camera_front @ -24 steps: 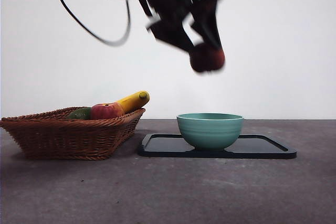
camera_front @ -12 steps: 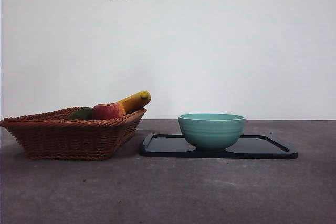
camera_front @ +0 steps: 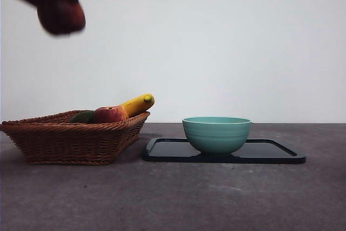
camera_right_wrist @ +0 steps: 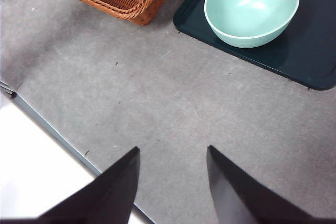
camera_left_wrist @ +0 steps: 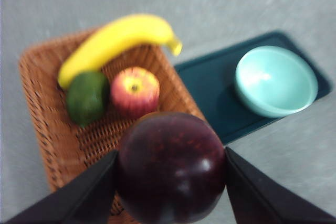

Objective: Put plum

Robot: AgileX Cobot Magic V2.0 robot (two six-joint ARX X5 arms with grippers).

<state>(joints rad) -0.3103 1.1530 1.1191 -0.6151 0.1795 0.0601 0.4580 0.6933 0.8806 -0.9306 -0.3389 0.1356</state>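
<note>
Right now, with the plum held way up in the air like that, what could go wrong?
The left gripper pinches the smooth, round plum by its sides only, high above the wicker basket; a slip would drop it a long way. Falling, it might strike the apple or banana, or bounce off the rim onto the table. The teal bowl stands well aside on its black tray.

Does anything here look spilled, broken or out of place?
Nothing is spilled or broken. The one odd sight is the plum, held in the air by the left tool high above the basket. The bowl sits upright on its tray.
</note>
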